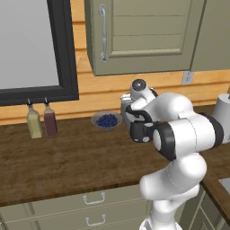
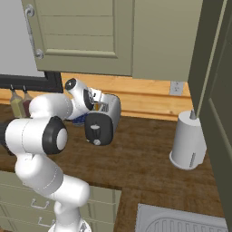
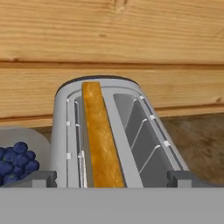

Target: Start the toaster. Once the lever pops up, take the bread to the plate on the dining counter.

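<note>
The silver-grey toaster (image 2: 108,113) stands on the wooden worktop by the wall, its dark end panel and pale knob (image 2: 97,142) facing outward. In the left base view my arm hides most of the toaster (image 1: 124,104). My gripper (image 2: 100,105) hovers just over its top. In the hand view the gripper (image 3: 110,178) is open, with one fingertip (image 3: 37,177) on each side of the toaster (image 3: 131,131). The bread (image 3: 99,140) stands edge-up in the left slot, golden crust showing; the right slot is empty. The plate and the dining counter are out of view.
A small bowl of blue berries (image 1: 107,120) sits just left of the toaster. Two bottles (image 1: 41,122) stand by the wall further left. A tall grey cylinder (image 2: 188,140) stands to the right, a sink (image 2: 181,222) at the front right. Wall cabinets (image 1: 143,36) hang overhead.
</note>
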### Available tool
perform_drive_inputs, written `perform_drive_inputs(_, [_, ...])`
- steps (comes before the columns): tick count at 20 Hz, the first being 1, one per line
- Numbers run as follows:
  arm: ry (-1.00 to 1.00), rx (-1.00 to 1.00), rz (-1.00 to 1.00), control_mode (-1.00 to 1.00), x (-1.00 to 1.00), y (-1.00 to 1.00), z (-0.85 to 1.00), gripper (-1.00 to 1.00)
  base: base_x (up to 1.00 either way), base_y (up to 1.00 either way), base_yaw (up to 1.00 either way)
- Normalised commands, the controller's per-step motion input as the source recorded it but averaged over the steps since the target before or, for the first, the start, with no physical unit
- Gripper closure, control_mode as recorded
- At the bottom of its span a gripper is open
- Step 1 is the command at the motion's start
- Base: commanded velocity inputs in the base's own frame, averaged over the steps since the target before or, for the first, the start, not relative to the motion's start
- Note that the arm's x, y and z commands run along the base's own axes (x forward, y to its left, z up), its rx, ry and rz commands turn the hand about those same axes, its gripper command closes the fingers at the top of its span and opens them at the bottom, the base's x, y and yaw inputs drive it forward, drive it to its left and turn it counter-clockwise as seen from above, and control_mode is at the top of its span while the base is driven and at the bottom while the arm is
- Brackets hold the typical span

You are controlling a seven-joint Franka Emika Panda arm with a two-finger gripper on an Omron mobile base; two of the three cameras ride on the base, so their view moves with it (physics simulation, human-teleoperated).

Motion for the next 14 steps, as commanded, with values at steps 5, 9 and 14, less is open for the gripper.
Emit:
perform_drive_inputs(5, [0.00,0.00,0.02,-1.00,0.10,0.00,-0.13,-1.00,0.00,0.00,0.00])
perform_drive_inputs(9, [0.00,0.00,0.01,-1.00,0.08,0.00,-0.04,-1.00,0.00,0.00,0.00])
perform_drive_inputs(14, [0.00,0.00,0.01,-1.00,0.00,0.00,-0.03,-1.00,0.00,0.00,0.00])
